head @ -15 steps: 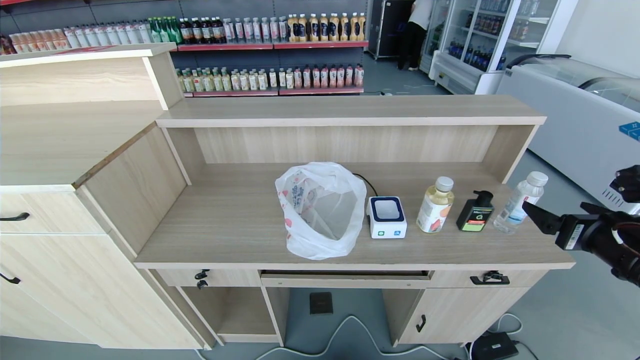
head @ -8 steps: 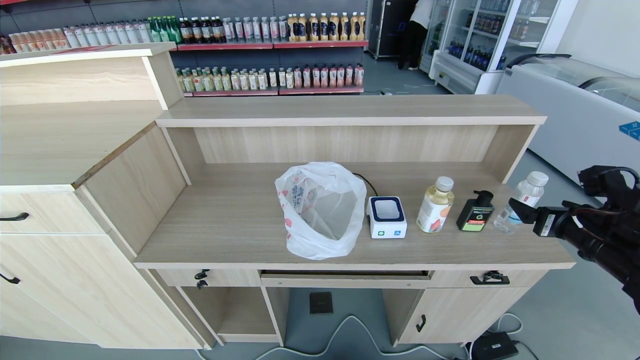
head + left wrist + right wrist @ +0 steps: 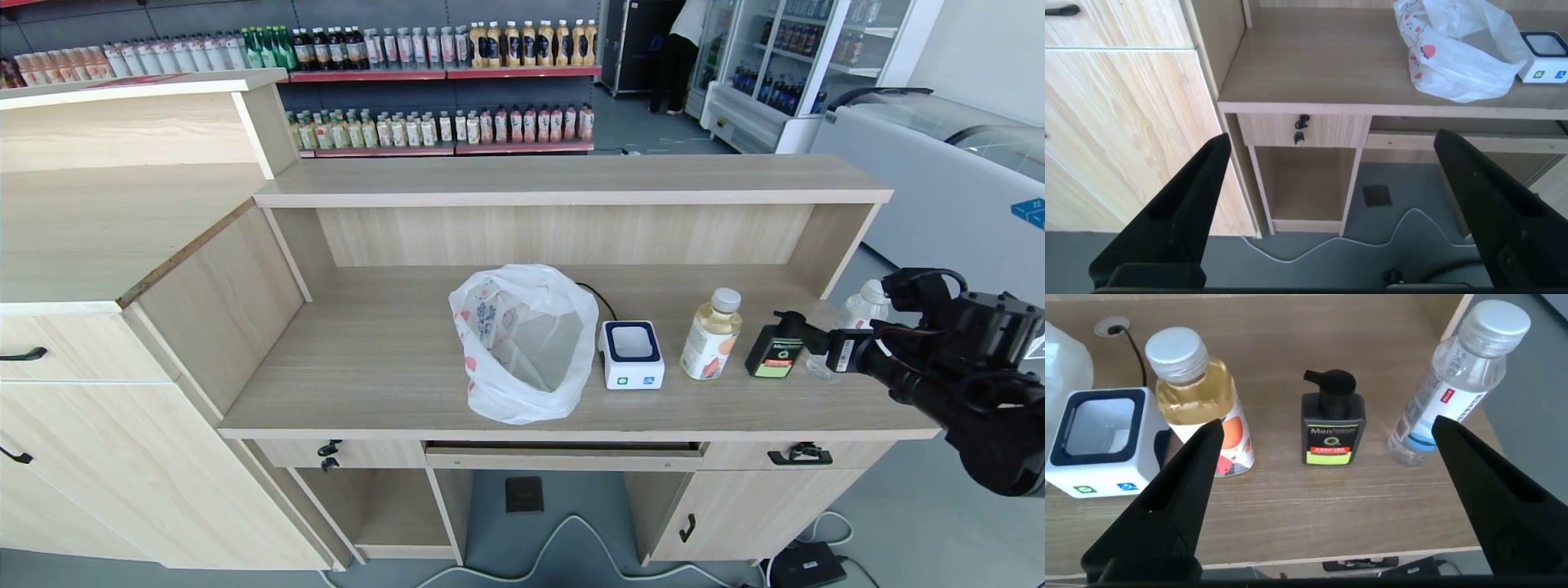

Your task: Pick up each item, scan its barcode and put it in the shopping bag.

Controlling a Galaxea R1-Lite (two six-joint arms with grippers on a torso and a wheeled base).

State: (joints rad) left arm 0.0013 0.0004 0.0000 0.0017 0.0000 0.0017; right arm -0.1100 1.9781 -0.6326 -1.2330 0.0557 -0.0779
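Nothing is seen in the bag; juice, pump bottle and water bottle are left on the bench. Right hand and left hand are spread wide, empty.

A light wood worktop sits under a raised back ledge, with side panels at its left and right ends. A white plastic shopping bag stands near the middle of the worktop, close to the front edge, with its mouth open. Just beside it on the right is a small white scanner with a dark-rimmed window on top. The scanner's black cable runs toward the back edge. Further right, three bottles stand upright in a row, slightly apart. First comes a drink bottle of yellow liquid with a white cap. Next is a dark pump bottle. Nearest the right end stands a clear water bottle.
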